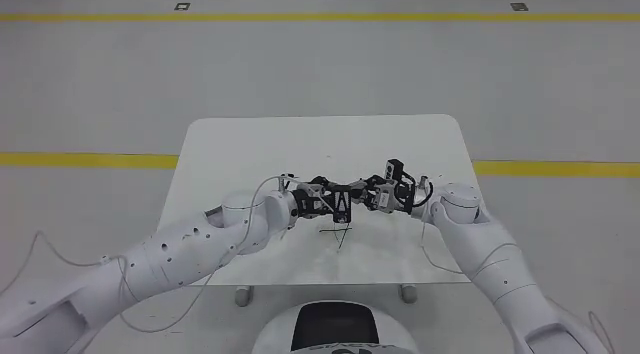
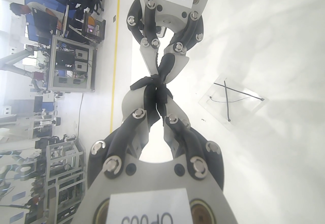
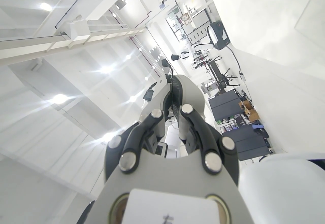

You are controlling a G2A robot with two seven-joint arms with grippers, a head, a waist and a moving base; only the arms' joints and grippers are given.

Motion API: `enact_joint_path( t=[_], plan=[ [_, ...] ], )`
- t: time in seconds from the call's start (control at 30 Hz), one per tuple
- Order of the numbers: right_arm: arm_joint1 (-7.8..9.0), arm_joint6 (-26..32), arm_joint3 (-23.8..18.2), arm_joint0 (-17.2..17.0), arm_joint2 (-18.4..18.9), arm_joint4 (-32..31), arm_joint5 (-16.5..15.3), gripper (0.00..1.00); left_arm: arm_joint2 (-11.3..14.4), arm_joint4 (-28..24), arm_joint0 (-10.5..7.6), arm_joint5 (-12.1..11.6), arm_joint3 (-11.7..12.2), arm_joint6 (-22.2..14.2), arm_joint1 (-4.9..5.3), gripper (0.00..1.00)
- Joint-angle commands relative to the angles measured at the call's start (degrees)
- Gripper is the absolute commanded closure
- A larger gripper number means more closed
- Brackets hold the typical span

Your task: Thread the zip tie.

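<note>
Left gripper (image 2: 158, 95) and right gripper (image 2: 161, 78) tip to tip near the clear sheet (image 2: 243, 106), both finger pairs pinched narrow, zip ties (image 2: 226, 100) crossed on it, apart from the fingers.

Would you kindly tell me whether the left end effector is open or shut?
Shut: the left end effector has its fingertips pressed together with no gap, close against the right end effector.

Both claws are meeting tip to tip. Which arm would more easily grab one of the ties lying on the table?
Left, probably. Its wrist view shows the ties close beside the left claw; the right claw has mostly ceiling in its view. Both are shut, so it must open first.
</note>
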Motion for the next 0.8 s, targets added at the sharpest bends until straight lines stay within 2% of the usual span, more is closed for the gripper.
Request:
enact_joint_path(
  t=[0.0, 0.03, 0.07, 0.37, 0.47, 0.63, 0.77],
  plan=[
    [0.03, 0.06, 0.01, 0.02, -0.06, 0.04, 0.02, 0.97, 0.06, 0.00, 0.02, 0.10, 0.03, -0.01, 0.03, 1.00],
    [0.05, 0.09, 0.02, 0.02, -0.10, 0.12, 0.05, 0.61, 0.05, 0.00, 0.06, 0.17, 0.04, 0.03, 0.06, 1.00],
    [0.07, 0.06, 0.04, 0.02, -0.11, 0.20, 0.08, 0.00, 0.03, 0.00, 0.07, 0.19, 0.06, 0.05, 0.10, 1.00],
    [0.54, -1.11, -0.82, -0.41, 0.63, -0.52, -0.86, 0.00, -1.53, 0.00, 0.65, -0.17, 0.22, 0.17, 0.99, 1.00],
    [0.87, -2.17, -1.88, -0.90, 1.21, -1.97, -1.98, 0.00, -2.84, -0.83, 1.46, -0.52, 0.04, 0.43, 1.46, 1.00],
    [1.50, -5.00, -4.69, -2.53, 1.83, -6.69, -6.02, 0.00, -5.64, -4.17, 3.05, -1.10, 0.37, 1.96, 2.23, 1.00],
    [1.55, -5.39, -5.17, -2.97, 1.81, -7.00, -6.32, 0.00, -7.09, -5.16, 4.21, -1.21, 0.35, 2.41, 2.56, 1.00]
  ],
)
